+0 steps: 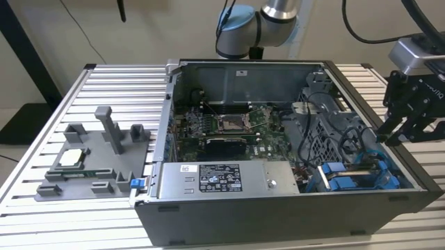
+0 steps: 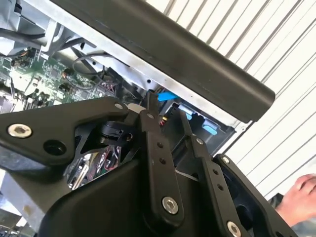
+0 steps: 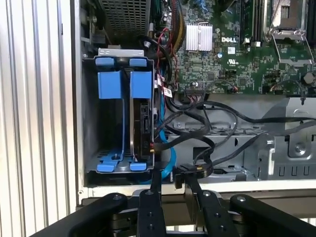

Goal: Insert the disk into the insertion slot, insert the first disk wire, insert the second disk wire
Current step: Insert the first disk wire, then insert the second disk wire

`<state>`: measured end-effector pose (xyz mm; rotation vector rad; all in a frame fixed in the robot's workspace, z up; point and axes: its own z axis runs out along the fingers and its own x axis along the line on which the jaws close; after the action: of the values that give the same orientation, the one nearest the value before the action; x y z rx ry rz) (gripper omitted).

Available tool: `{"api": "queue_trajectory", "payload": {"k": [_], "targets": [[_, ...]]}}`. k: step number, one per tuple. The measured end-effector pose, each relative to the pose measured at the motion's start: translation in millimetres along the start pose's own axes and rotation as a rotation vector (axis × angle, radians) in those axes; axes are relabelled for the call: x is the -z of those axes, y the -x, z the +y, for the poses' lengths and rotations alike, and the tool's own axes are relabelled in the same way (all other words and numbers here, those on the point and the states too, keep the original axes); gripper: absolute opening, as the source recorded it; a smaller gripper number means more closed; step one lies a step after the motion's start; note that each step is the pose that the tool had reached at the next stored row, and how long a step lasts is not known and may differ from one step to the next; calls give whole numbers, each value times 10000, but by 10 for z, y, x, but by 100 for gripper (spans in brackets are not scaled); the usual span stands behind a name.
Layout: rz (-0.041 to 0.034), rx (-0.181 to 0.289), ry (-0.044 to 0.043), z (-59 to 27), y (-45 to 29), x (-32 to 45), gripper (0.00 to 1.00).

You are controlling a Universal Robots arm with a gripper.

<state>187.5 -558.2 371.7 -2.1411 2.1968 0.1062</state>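
The desk [image 1: 118,83] carries an open case [image 1: 278,219], and the hand [image 1: 391,138] hangs over its rim on the exterior view's right, just above the drive corner. In the first wrist view its fingers [image 3: 150,212] stand fully open with nothing between them that I can see. They point down at the tangle of wires beside the slot [image 3: 121,52].

By my reckoning the disk part is done and this is wire work. To do it well, the plug should meet the disk's end square and go in along the slot's own line, with a light push. The loose black loops lie close enough to snag a finger, so a slow, straight approach looks safest.

As for what holds what: the case holds the board [image 3: 237,54], a grey box [image 1: 222,179] and the slot. The slot holds two blue carriers side by side. The one nearer the outer wall [image 3: 109,84] looks empty. The other carries the disk [image 3: 143,123], standing on edge and fully down. A blue cable [image 3: 171,158] curls at its end and a black plug [image 3: 190,170] lies just past the fingertips — whether either is seated, I cannot tell.
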Motion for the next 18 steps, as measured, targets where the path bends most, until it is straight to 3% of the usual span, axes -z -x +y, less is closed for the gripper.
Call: {"api": "queue_trajectory", "payload": {"k": [4, 7, 9, 11, 12, 13, 18], "targets": [[-18, -10, 121, -1, -2, -21, 100], [-157, -18, 198, 0, 1, -26, 100], [-382, -16, 212, -1, 2, -28, 100], [-710, -14, 221, -2, 2, -31, 100], [-775, -14, 223, -2, 2, -35, 100], [-795, -13, 224, -1, 2, -39, 0], [-793, -14, 222, -1, 0, -47, 0]]}}
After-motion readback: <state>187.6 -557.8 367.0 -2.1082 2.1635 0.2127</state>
